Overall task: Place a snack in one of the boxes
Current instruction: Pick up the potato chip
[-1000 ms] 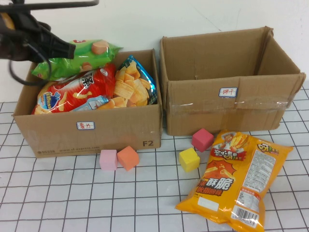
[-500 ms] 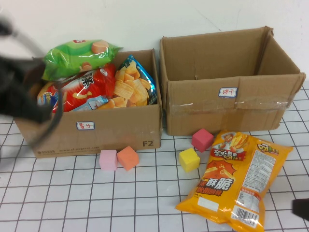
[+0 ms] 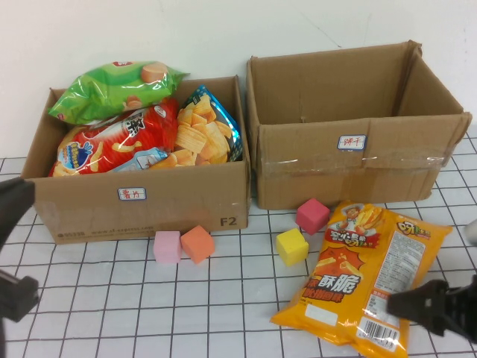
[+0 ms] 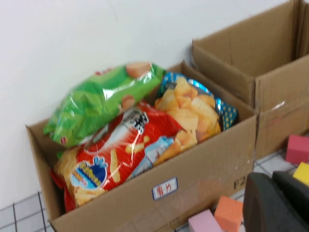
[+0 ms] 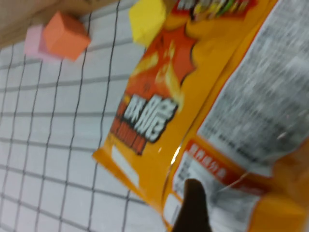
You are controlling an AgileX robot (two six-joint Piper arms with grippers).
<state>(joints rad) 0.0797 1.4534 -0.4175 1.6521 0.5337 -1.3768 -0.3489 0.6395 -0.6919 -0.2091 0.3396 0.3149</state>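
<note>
An orange snack bag [image 3: 365,272] lies flat on the gridded table in front of the right box [image 3: 350,171], which is open with no snack inside. The left box [image 3: 149,205] holds a green bag [image 3: 112,89], a red bag [image 3: 112,142] and a blue bag of chips [image 3: 205,130]. My right gripper [image 3: 399,304] is low at the front right, over the orange bag's near corner, which fills the right wrist view [image 5: 207,87]. My left gripper [image 3: 13,209] is at the table's left edge, beside the left box, shut and empty [image 4: 277,203].
Four foam cubes lie in front of the boxes: pink [image 3: 167,246], orange [image 3: 197,243], yellow [image 3: 291,246] and magenta [image 3: 312,215]. A white wall stands close behind both boxes.
My left arm has pulled back from above the left box's far corner to the table's left edge. My right gripper has come into view at the front right, by the orange bag.
</note>
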